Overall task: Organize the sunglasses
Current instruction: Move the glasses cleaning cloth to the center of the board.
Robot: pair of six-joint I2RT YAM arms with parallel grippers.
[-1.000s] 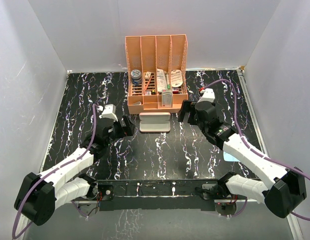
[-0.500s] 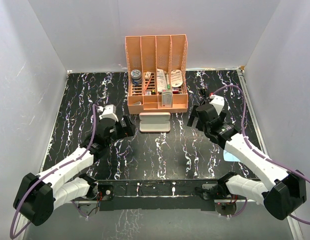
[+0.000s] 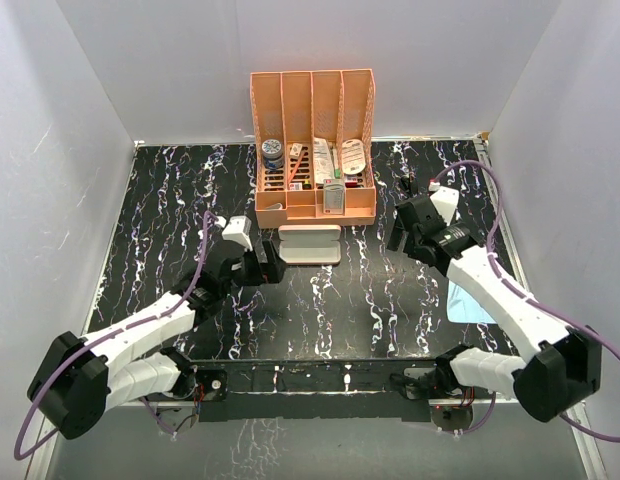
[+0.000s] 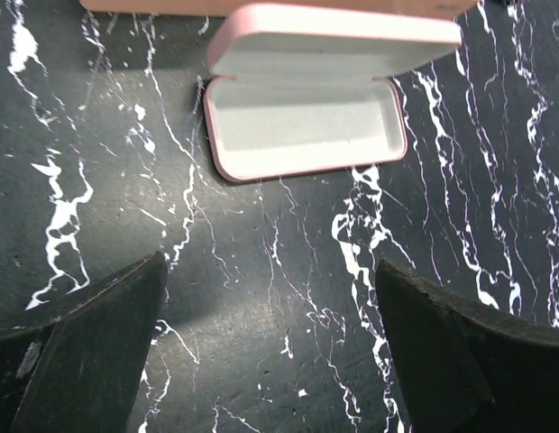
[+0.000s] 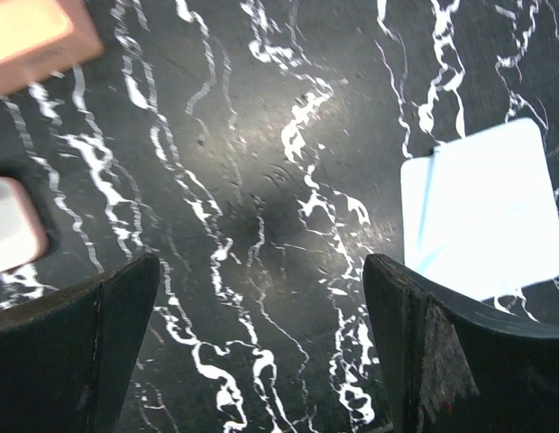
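Black white-veined tabletop [image 3: 340, 320] within pale walls [image 3: 80, 100], open pink case [image 4: 306, 126], left gripper [image 4: 269, 263] and right gripper [image 5: 261, 262] agape, empty

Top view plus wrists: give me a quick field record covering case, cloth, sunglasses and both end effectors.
case: pink glasses case, lid open, inside empty, on the table just in front of the organizer
cloth: light blue cloth, flat, on the right side
sunglasses: cannot make out in any view
left end effector: open, empty, facing the case
right end effector: open, empty, between case and cloth
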